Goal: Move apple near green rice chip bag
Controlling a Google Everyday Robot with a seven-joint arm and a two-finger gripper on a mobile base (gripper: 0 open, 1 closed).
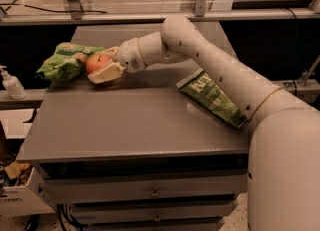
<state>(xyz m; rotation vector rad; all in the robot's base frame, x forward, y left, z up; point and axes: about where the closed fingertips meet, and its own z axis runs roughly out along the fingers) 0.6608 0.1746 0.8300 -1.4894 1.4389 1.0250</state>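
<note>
Most of the task is judged done: the apple [94, 64] is gripped between the closed fingers of the gripper [103, 64] at the table's [125, 125] far left, just beside the green rice chip bag [62, 61]. Only 1 step, release, is judged left.

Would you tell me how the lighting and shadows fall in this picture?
Camera view: dim warm light; the arm casts a soft shadow on the table beneath the gripper, which holds the apple beside the green rice chip bag.
</note>
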